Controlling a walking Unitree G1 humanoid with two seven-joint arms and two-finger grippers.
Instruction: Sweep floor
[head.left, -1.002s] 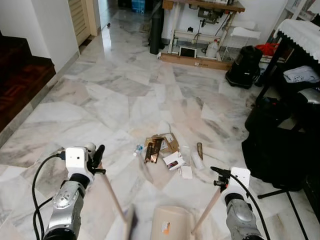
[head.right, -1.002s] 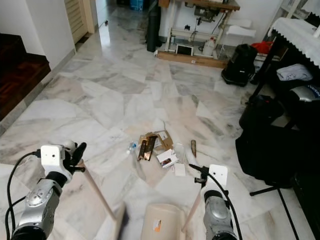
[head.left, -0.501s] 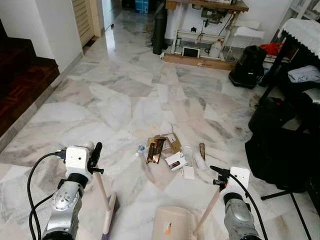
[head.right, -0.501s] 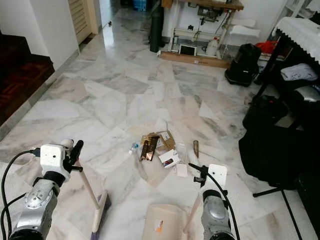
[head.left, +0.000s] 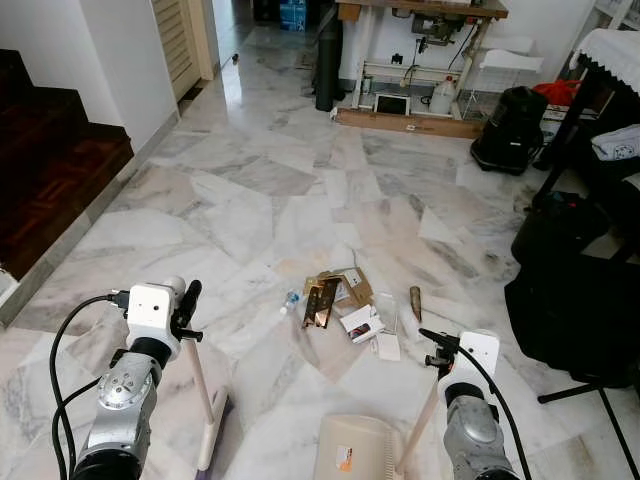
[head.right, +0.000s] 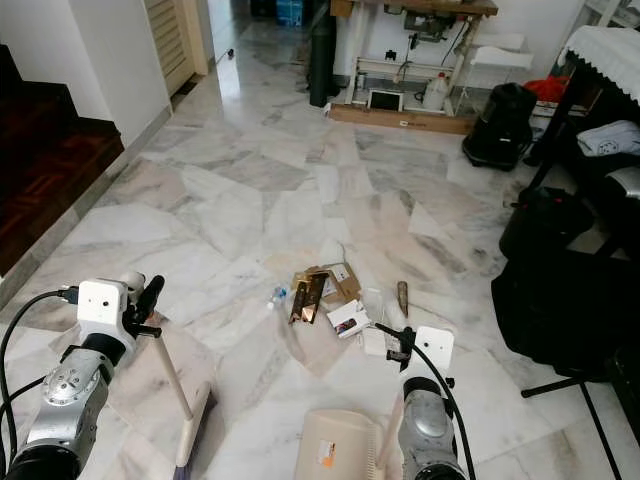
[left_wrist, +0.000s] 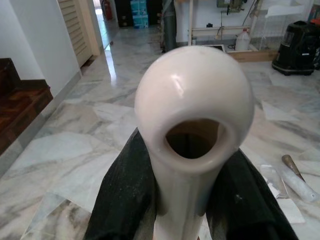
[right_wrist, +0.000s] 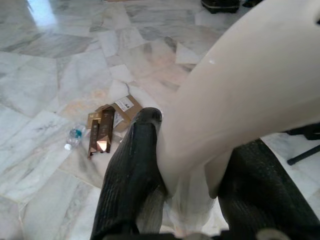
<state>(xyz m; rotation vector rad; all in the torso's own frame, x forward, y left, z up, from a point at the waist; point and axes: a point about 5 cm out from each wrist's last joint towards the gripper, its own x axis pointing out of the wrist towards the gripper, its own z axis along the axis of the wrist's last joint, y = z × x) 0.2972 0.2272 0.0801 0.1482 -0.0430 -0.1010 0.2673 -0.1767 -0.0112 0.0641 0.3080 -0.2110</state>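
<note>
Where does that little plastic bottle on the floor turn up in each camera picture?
Left eye view: the plastic bottle lies at the left edge of the litter pile.
Right eye view: same spot, beside the brown cartons.
Left wrist view: not in it.
Right wrist view: at, again left of the brown cartons, the shared landmark.

Open marble floor ahead; black bags crowd the right.
</note>
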